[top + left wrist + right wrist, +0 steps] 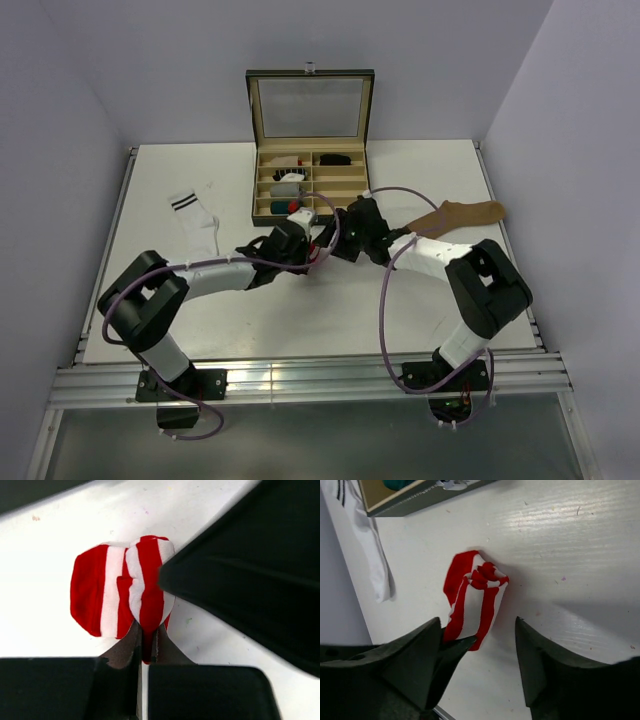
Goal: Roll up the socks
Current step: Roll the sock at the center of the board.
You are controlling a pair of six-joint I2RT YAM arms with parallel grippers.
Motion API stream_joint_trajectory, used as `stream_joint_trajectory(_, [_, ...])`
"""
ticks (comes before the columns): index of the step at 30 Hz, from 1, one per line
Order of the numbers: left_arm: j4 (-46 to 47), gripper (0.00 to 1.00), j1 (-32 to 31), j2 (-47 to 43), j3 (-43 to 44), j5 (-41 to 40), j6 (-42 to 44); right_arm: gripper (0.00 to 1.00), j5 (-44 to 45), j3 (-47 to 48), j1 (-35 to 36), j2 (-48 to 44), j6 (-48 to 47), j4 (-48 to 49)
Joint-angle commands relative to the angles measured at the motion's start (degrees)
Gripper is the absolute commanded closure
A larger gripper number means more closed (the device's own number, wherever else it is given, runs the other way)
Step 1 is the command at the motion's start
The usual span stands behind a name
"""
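On the tabletop [300, 320], the red-and-white striped sock [120, 590] is being pinched by the left claw [146, 642]; the right claw [479, 625] is being held spread wide.

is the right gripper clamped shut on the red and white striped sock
No, in the right wrist view the right gripper has its fingers wide apart, the red-and-white striped fabric sock not squeezed between them.

Left arm [215, 272] and right arm [440, 252] angled inward, left tool [146, 647] clamped tight, right tool [487, 640] with jaws apart
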Motion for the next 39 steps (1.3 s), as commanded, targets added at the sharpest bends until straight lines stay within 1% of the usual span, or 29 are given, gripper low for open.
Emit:
stream_joint_trajectory(1, [2.4, 0.99, 3.6, -3.4, -2.1, 15.2, -6.8, 0.3, 2.3, -1.2, -0.3, -3.5, 0.8, 3.9])
stream_joint_trajectory(3, [3.6, 0.99, 6.1, -3.2, -2.5, 20.7, -9.1, 0.27, 2.0, -1.4, -0.3, -3.3, 1.2, 4.7])
stream_joint_trajectory(4, [3.9, 0.99, 6.9, -2.9, -2.6, 22.1, -9.9, 0.24, 1.8, -1.6, -0.3, -3.0, 1.4, 5.0])
stream_joint_trajectory(10, [5.5, 0.99, 11.0, 0.1, -3.4, 29.0, -14.5, 0.23, 1.8, -1.2, -0.2, -1.1, 1.9, 6.3])
stream_joint_trajectory(12, [6.1, 0.99, 12.3, 1.4, -3.8, 30.2, -16.0, 0.23, 1.8, -1.1, -0.2, -0.2, 2.2, 6.2])
stream_joint_trajectory(21, [8.2, 0.99, 14.2, 6.5, -4.1, 34.4, -20.7, 0.27, 1.7, -0.3, 0.1, 3.7, 2.9, 3.8])
stream_joint_trajectory(27, [8.8, 0.99, 14.5, 8.7, -3.9, 36.3, -22.0, 0.33, 2.3, 0.6, 0.3, 5.5, 3.1, 2.6])
stream_joint_trajectory(28, [8.9, 0.99, 14.6, 9.0, -3.8, 36.5, -22.1, 0.35, 2.3, 0.7, 0.3, 5.9, 3.2, 2.6])
stream_joint_trajectory(32, [8.8, 0.99, 14.6, 10.1, -3.7, 37.4, -22.7, 0.41, 2.5, 2.3, 0.6, 7.7, 3.1, 1.2])
stream_joint_trajectory(34, [9.3, 0.99, 14.6, 10.3, -3.7, 37.9, -23.0, 0.5, 2.6, 2.5, 0.6, 8.8, 3.0, 0.5])
stream_joint_trajectory(35, [9.5, 0.99, 14.6, 10.3, -3.9, 38.0, -23.2, 0.56, 2.6, 2.7, 0.7, 9.3, 3.0, -0.1])
stream_joint_trajectory(36, [9.5, 0.99, 14.7, 10.2, -3.9, 38.1, -23.1, 0.66, 2.6, 2.9, 0.7, 9.5, 3.0, -0.5])
stream_joint_trajectory(38, [9.4, 0.99, 14.7, 9.9, -3.9, 37.6, -22.6, 0.79, 2.9, 3.0, 0.8, 9.5, 2.8, -1.8])
stream_joint_trajectory(39, [9.2, 0.99, 14.7, 9.5, -3.9, 37.0, -22.3, 0.9, 3.1, 3.2, 0.8, 9.5, 2.6, -2.4])
